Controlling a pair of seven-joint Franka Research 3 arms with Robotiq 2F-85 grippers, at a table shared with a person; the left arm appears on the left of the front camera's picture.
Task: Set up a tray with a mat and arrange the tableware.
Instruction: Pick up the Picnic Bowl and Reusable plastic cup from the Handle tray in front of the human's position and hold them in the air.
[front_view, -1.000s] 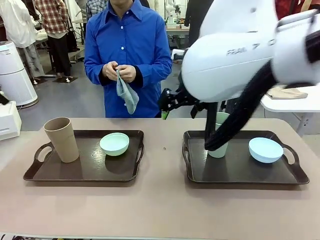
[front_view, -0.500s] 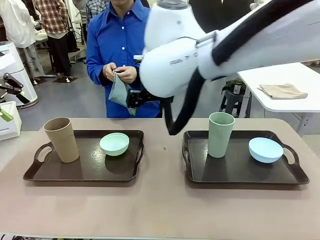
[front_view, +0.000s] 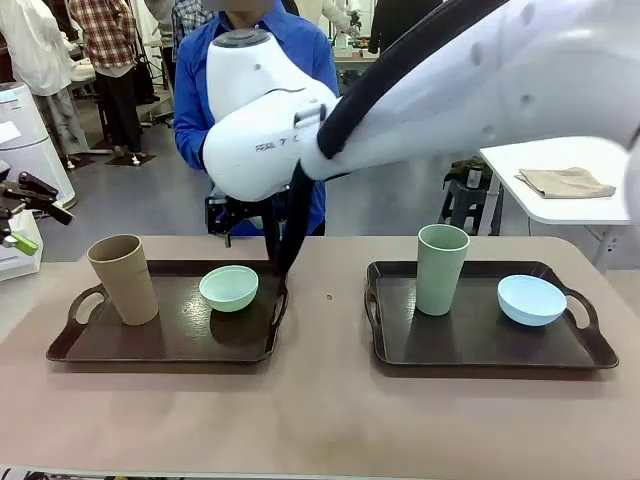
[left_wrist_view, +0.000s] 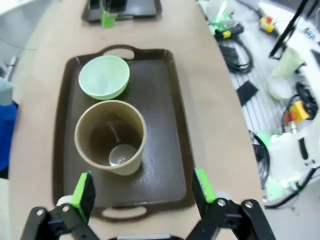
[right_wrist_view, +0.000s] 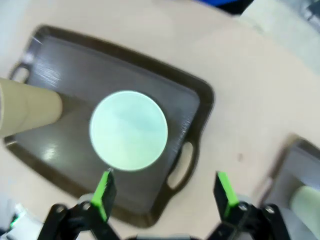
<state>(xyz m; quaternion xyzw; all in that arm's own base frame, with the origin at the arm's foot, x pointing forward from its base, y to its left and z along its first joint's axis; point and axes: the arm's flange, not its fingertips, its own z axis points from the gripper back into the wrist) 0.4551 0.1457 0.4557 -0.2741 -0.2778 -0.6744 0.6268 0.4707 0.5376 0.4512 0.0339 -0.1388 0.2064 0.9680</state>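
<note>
Right tool hangs released over the left tray; mint bowl sits just ahead, toward its left finger, beside the tan cup; left tool, also spread empty, hovers left of that cup.

Bare table lies open between the trays and along the near edge. The right arm hangs over the left tray's far side. On the right tray, a gap separates cup and bowl.
</note>
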